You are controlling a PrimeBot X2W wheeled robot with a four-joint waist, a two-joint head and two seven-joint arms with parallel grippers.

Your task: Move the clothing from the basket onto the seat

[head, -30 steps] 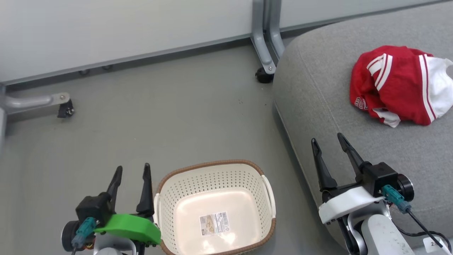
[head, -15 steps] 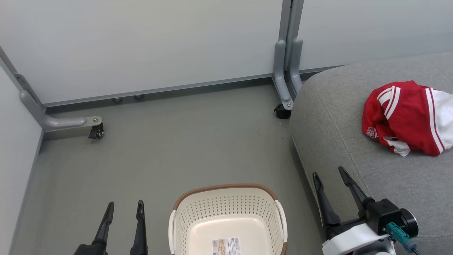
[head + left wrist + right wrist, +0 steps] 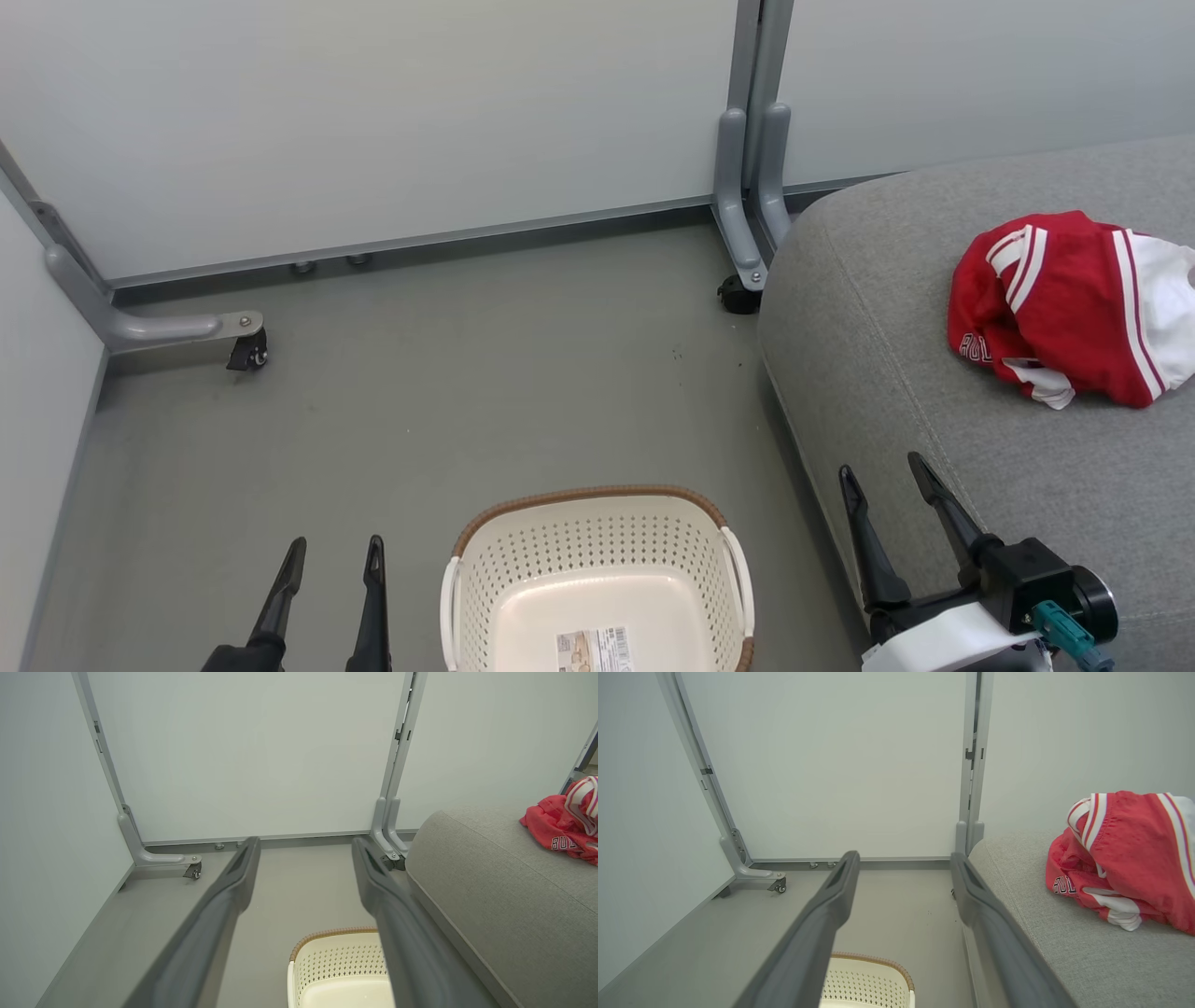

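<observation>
Where clothing (image 3: 1064, 308) lies: red heap, white stripes, on seat (image 3: 934, 392), well apart from basket
basket (image 3: 588, 492): on floor (image 3: 467, 373) beside seat, label sticker (image 3: 593, 649) on bare bottom
left gripper (image 3: 336, 543): fingers spread apart, holding nothing, just left of basket
right gripper (image 3: 881, 465): fingers spread apart, holding nothing, at seat's near edge

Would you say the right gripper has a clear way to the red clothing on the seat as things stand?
Probably yes: the right gripper is open by the near edge of the seat, and nothing lies between it and the clothing.
</observation>
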